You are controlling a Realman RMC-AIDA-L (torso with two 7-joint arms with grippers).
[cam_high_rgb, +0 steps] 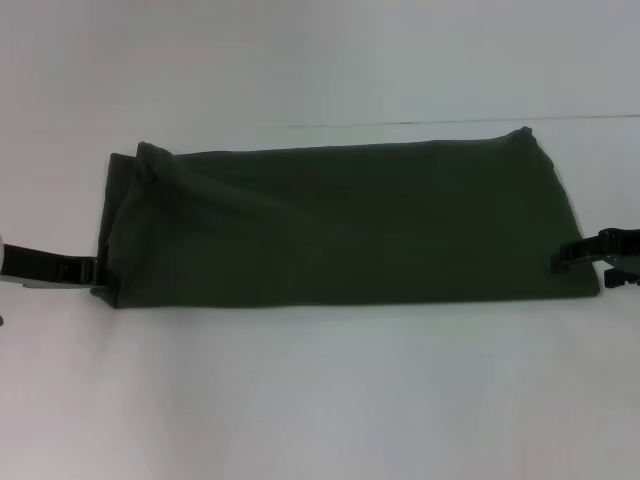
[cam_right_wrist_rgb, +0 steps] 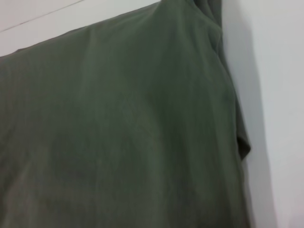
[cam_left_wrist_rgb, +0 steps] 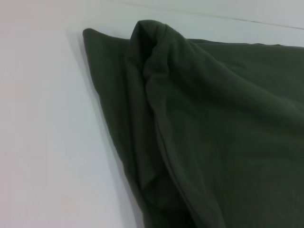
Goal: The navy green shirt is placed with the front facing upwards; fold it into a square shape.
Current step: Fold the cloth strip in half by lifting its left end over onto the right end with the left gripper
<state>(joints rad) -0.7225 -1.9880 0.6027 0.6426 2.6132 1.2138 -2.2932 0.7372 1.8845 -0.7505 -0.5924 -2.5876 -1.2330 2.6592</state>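
We are looking at the navy green shirt (cam_high_rgb: pixel 350 225) lying across the middle of the white desk (cam_high_rgb: pixel 320 400), already folded into a long band that is running from the desk's left side to its right side. Its plain olive fabric is facing up, with no print showing. The near long edge is lying straight, while the left end is bunching into a raised ridge of doubled layers (cam_left_wrist_rgb: pixel 156 71), seen close up in the left wrist view. The right wrist view is showing smooth cloth (cam_right_wrist_rgb: pixel 118 133) ending at the shirt's right end.

Our left gripper (cam_high_rgb: pixel 88 270) is sitting low at the shirt's left end near its near corner, touching the cloth edge; we cannot tell how its fingers are standing. Our right gripper (cam_high_rgb: pixel 572 255) is meeting the right end near the near corner, and there too we cannot tell.
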